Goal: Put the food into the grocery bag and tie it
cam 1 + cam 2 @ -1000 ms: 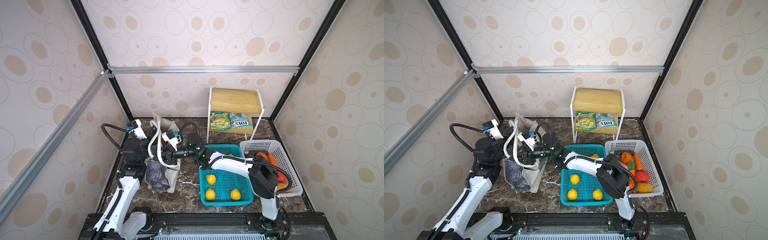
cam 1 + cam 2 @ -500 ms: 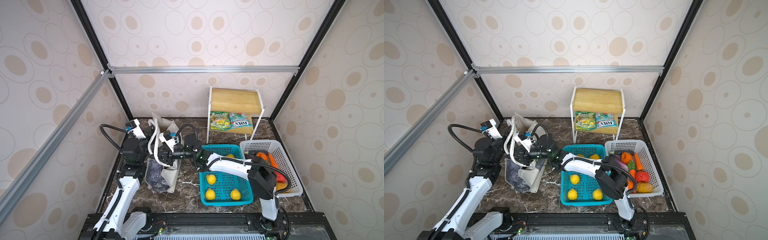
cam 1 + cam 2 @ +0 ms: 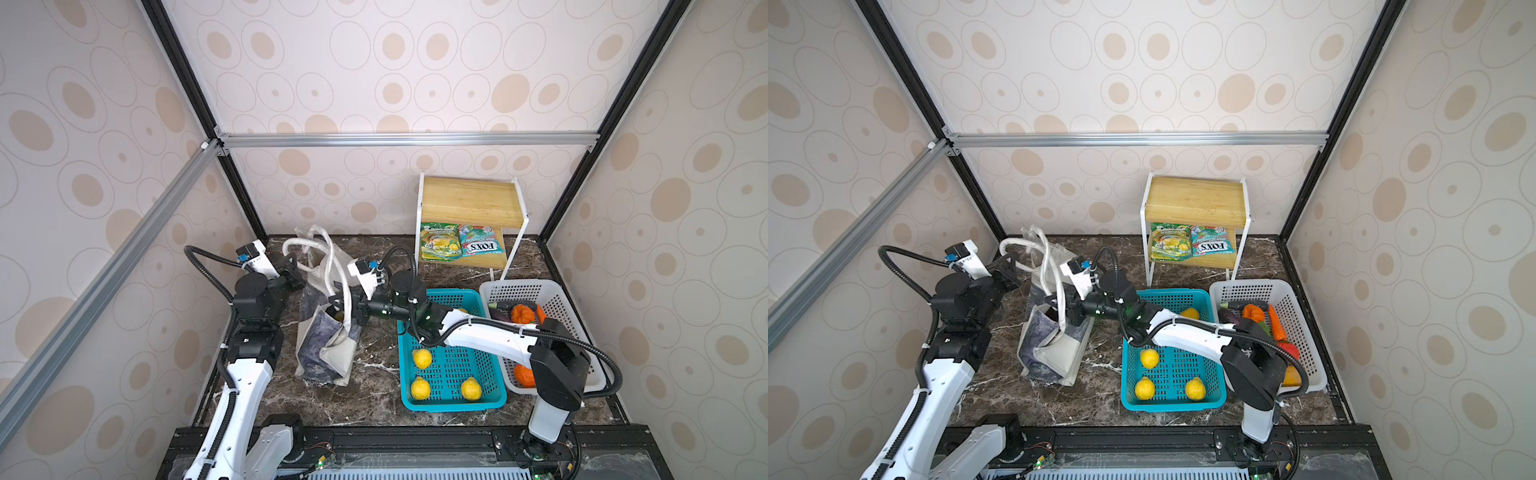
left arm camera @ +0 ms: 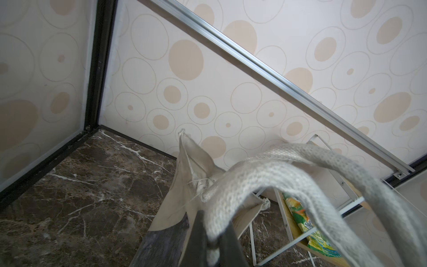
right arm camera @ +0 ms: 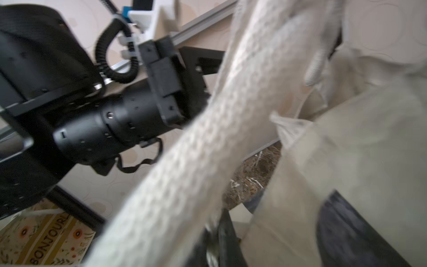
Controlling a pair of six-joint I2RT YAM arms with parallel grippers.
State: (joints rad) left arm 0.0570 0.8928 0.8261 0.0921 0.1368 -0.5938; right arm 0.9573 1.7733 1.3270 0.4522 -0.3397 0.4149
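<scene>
Quick look at where you're at: the grocery bag (image 3: 328,353) stands upright on the bench (image 3: 374,401) between your two arms, just left of the teal basket (image 3: 453,405), with its dark print showing and its mouth up. Your left gripper (image 4: 212,233) is pressed together on a white strap handle (image 4: 265,175). In the left wrist view the woven strap runs right in between the two dark fingers (image 4: 198,240) and loops up and away over the bag's top edge. In both top views that gripper sits at the bag's far left corner, holding the strap up off the fabric. Your right gripper (image 5: 216,242) reaches in from over the teal basket to the right side of the bag's mouth and is clamped tight too, with a strap handle passing through it. The right wrist view is blurry, so you can't tell whether it's the same strap the left one has. Food-wise, four yellow fruits (image 3: 422,358) show in the teal basket, more toy produce sits in the white basket (image 3: 519,286) beside it, and two glossy packets (image 3: 440,247) lie on the lower level of the wooden shelf (image 3: 469,199) at the back, all well apart from both grippers.
</scene>
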